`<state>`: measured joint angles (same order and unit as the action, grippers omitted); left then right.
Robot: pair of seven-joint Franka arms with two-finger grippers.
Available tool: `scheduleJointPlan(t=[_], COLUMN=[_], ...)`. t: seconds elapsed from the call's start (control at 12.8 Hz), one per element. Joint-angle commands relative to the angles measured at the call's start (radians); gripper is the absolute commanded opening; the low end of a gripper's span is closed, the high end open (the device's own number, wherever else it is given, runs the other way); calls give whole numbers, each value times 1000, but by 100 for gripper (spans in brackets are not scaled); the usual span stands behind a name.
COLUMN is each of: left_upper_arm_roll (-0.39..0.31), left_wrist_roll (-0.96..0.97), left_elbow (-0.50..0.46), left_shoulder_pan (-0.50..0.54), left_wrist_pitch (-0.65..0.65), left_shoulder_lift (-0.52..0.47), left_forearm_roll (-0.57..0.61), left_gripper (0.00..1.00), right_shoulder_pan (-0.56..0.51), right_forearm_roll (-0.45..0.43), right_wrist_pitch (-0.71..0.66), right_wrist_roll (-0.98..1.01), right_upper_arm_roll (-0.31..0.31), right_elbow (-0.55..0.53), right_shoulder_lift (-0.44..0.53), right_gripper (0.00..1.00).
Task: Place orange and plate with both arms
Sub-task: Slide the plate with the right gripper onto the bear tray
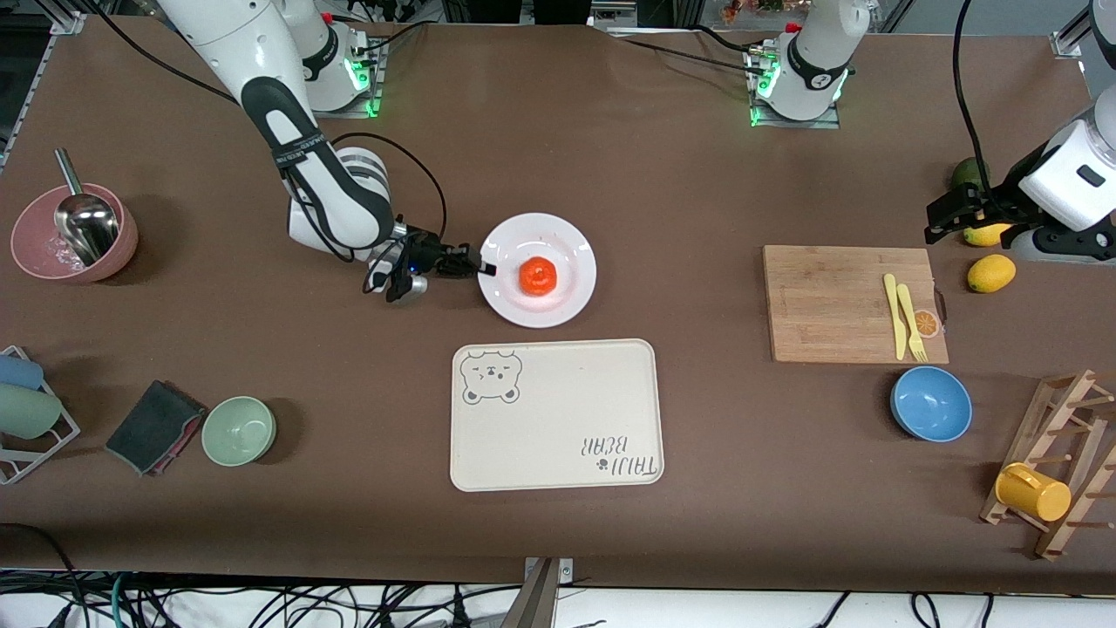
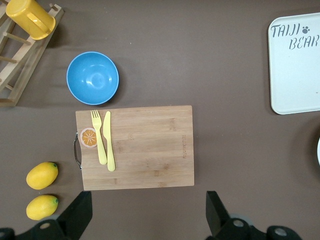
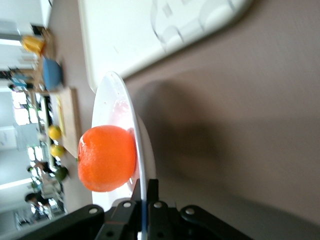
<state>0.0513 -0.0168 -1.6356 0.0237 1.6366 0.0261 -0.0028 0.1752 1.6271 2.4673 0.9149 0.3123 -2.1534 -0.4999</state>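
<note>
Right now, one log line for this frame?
orange: on plate | right claw: shut on plate rim | left claw: open, over lemons, waiting | tray: nearer camera than plate

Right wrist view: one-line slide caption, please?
Right gripper pinches the plate rim, the orange resting on it.

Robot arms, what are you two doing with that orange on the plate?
The right claw is pinching the rim of the plate, and the orange sits in the middle of it. The plate is just above the bear tray in the front view, farther from the camera. The left claw is open, holds nothing and waits up over the lemons at its own end of the table.
</note>
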Motion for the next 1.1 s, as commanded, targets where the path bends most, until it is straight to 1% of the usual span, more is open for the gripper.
scheduleJointPlan(t=[0.0,0.16,0.23,0.31,0.47,0.63,0.78,1.02], left_upper_arm_roll=[-1,-1,-1,-1,-1,-1,1,-1], left_wrist_roll=[-2,-3,-3,-3,-3,-3,-5,-3], left_elbow=[33,33,33,33,33,33,33,33], left_shoulder_pan=[-4,-5,-5,-4,-5,-5,-5,-5], left_wrist_pitch=[-14,-14,-14,-14,-14,-14,-14,-14], left_shoulder_lift=[18,20,18,18,20,20,20,20], left_forearm_roll=[1,1,1,1,1,1,1,1], left_gripper=[100,100,100,100,100,100,100,100], right_shoulder_pan=[-13,-25,-25,-26,-49,-72,-63,-49], right_forearm_roll=[13,5,3,-4,-64,-101,-104,-102], right_wrist_pitch=[7,9,12,12,12,5,5,5], right_wrist_roll=[-79,-132,-143,-143,-151,-177,-177,-176], right_upper_arm_roll=[2,2,1,-13,-24,-25,-27,-27], right_elbow=[140,277,355,419,487,545,604,612], right_shoulder_lift=[-60,-139,-197,-242,-293,-334,-382,-402], right_gripper=[0,0,0,0,0,0,0,0])
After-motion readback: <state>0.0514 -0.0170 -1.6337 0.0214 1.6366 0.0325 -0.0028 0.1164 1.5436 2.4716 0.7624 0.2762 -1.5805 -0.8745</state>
